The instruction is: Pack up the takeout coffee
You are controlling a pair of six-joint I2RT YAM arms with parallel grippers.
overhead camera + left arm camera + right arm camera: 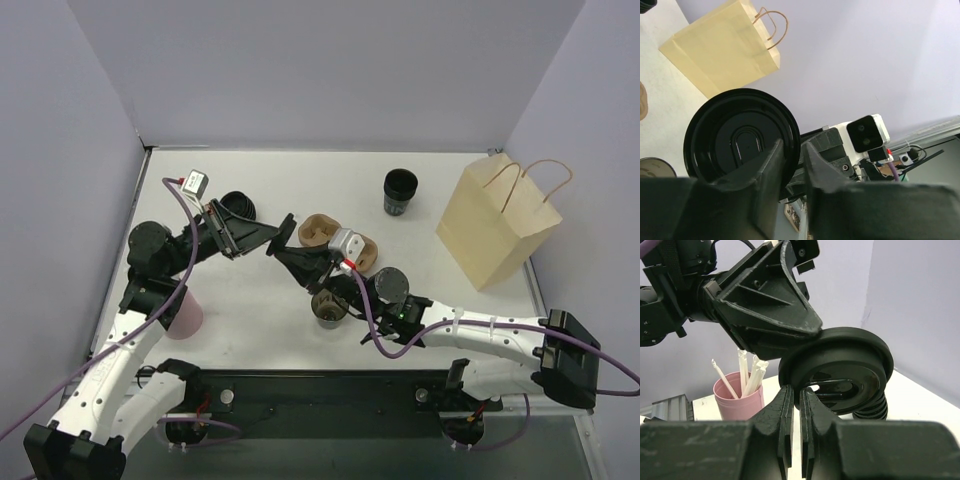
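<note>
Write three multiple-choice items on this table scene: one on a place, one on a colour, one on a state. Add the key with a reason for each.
1. Where does the paper bag stand?
A. On the right side of the table
B. On its left side
C. Hanging from a gripper

2. What colour is the cup that holds the straws?
A. Black
B. Pink
C. Brown

3. In what state is the lid between the two arms?
A. Lying flat on the table
B. Pressed onto a mug
C. Off the table, its rim pinched by the right gripper

Key: 1 A, the top view shows it upright at the right edge. 2 B, the right wrist view shows a pink cup. 3 C, that view shows the fingers shut on the rim.
</note>
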